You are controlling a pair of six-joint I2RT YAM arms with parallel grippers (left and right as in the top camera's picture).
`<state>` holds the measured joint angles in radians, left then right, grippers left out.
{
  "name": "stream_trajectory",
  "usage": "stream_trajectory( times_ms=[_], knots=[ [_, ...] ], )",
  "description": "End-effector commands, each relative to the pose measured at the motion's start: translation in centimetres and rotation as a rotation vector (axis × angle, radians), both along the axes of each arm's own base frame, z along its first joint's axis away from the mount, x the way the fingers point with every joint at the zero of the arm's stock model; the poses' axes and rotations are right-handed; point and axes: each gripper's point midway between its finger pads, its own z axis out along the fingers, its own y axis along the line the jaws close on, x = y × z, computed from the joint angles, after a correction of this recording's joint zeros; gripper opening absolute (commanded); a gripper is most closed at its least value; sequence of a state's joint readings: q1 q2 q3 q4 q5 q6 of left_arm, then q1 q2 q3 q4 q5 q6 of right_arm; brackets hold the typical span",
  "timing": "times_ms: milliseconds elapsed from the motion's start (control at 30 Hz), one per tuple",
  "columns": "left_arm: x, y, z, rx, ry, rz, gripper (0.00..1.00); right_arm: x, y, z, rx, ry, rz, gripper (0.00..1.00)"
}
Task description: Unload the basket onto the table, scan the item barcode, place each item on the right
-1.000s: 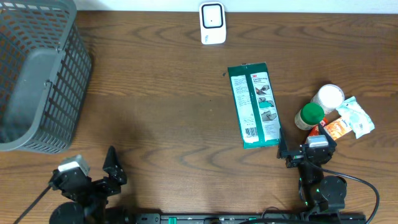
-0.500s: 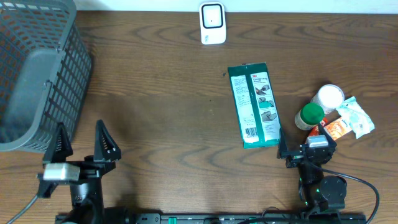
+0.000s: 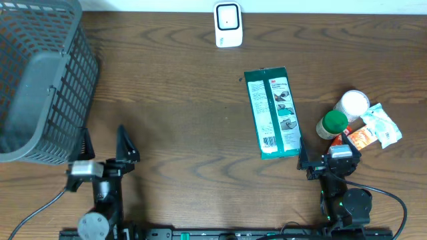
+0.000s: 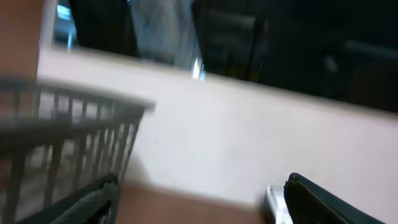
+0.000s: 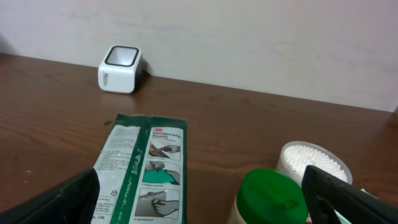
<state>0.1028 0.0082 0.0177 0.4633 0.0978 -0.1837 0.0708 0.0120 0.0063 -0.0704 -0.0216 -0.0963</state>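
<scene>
A flat green and white 3M packet (image 3: 273, 113) lies on the brown table, right of centre, and shows printed side up in the right wrist view (image 5: 140, 168). The white scanner (image 3: 227, 25) stands at the far edge (image 5: 120, 68). My right gripper (image 3: 325, 155) rests open just right of the packet's near end, and nothing sits between its fingers (image 5: 62, 199). At the near left my left gripper (image 3: 105, 145) is open and empty. Its wrist view is blurred, with the fingers (image 4: 329, 202) wide apart.
A grey plastic basket (image 3: 33, 80) fills the far left corner, blurred in the left wrist view (image 4: 62, 137). A green-capped bottle (image 3: 331, 124), a white tub of swabs (image 3: 352, 103) and small packets (image 3: 380, 127) cluster at the right, close to my right gripper.
My left arm has swung up from the near left corner and now points toward the far wall, a little further right. The right arm and all items have stayed put.
</scene>
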Motion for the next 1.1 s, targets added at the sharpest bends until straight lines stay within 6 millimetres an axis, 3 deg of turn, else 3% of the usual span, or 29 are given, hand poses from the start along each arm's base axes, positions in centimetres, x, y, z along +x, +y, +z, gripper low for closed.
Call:
stream_trajectory(
  times_ms=[0, 200, 300, 600, 1067],
  knots=[
    [1.0, -0.1, -3.2, -0.031, 0.12, -0.016, 0.86, 0.0, -0.2, 0.0, -0.006, -0.001, -0.011, 0.99],
    [1.9, -1.3, -11.0, -0.052, 0.441, -0.062, 0.86, 0.0, -0.2, 0.0, -0.006, -0.002, -0.011, 0.99],
    [1.7, -1.6, -13.3, -0.052, 0.535, -0.073, 0.86, 0.0, -0.2, 0.0, -0.006, -0.002, -0.011, 0.99],
    [1.7, -1.7, -13.2, 0.042, 0.534, -0.064, 0.86, 0.0, -0.2, 0.0, -0.006, -0.002, -0.011, 0.99],
    [1.7, -1.7, -13.2, 0.044, 0.536, -0.063, 0.86, 0.0, -0.2, 0.0, -0.006, -0.002, -0.011, 0.99]
  ],
)
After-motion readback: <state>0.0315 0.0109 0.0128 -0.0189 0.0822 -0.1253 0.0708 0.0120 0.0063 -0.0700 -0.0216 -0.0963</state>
